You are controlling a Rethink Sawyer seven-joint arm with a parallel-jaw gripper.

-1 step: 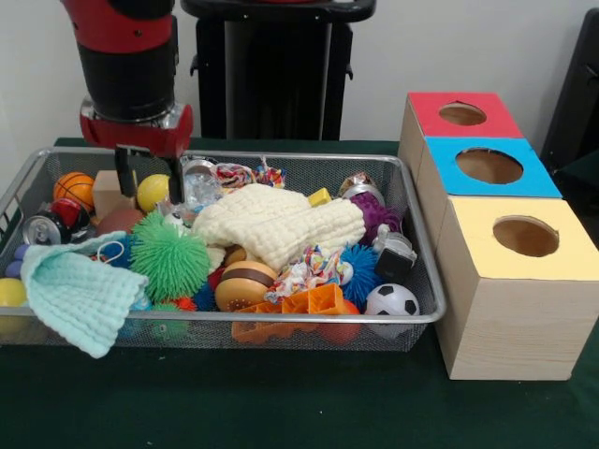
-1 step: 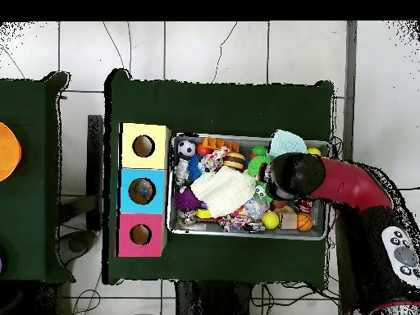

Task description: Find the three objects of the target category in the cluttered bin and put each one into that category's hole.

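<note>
A wire bin (image 1: 281,319) holds a heap of toys. My gripper (image 1: 150,178) hangs open over the left part of its middle, nearer the front than a yellow ball (image 1: 153,193). An orange basketball (image 1: 73,187) and a wooden block (image 1: 107,192) lie just left of it. A soccer ball (image 1: 391,301) sits at the front right corner. In the overhead view the arm (image 2: 328,182) covers the gripper; the yellow ball (image 2: 270,219) and basketball (image 2: 304,221) show beside it.
Three wooden boxes with round holes stand right of the bin: red (image 1: 463,114), blue (image 1: 489,166), yellow (image 1: 524,236). A cream cloth (image 1: 281,223) covers the bin's middle, a mint cloth (image 1: 80,295) drapes its front left rim, and a green spiky ball (image 1: 168,257) lies between.
</note>
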